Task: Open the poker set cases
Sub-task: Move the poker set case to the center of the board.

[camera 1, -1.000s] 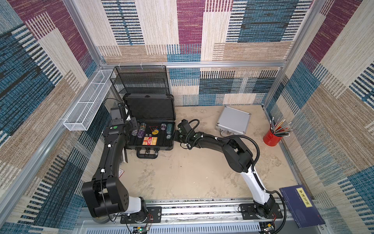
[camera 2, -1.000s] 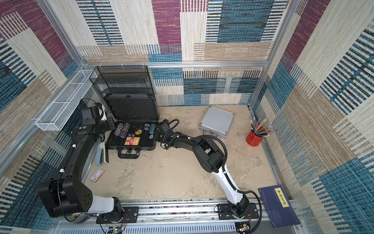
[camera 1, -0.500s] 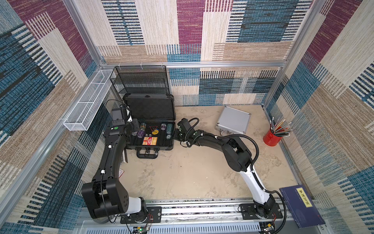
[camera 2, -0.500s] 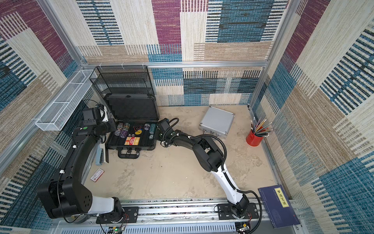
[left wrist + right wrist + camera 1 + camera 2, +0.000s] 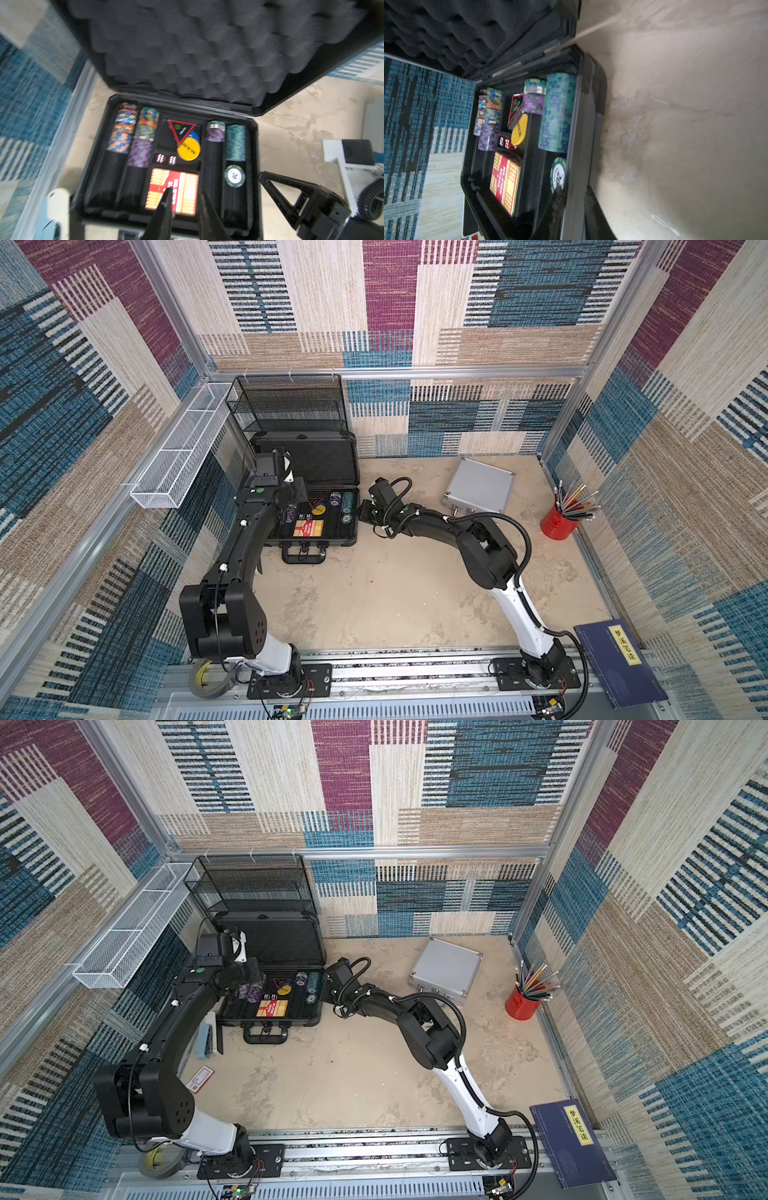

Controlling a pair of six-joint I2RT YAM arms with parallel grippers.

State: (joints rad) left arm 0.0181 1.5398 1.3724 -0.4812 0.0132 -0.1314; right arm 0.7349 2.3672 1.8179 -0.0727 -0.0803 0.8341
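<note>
My left end effector (image 5: pixel 185 190) is slightly open and empty above the open black case (image 5: pixel 255 155). My right end effector (image 5: pixel 574 193) straddles its wall, grip unclear.

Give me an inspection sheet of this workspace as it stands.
Surface: beige mottled tabletop, stained.
Job's things: large dark grey poker case open, its lid upright in front of the black wire-mesh rack, with poker chips, a card deck and dice inside; small ribbed silver aluminium case shut, lying flat.
Clutter: red pencil cup; dark blue book; grey tape roll; white wire basket on the left wall.
Grippers: left gripper over the card deck, jaws slightly apart, holding nothing; right gripper at the large case's right wall, jaws slightly apart, contact unclear.
Cables: black corrugated cable looping along the right arm.
Surroundings: patchwork woven wall panels; aluminium frame.
</note>
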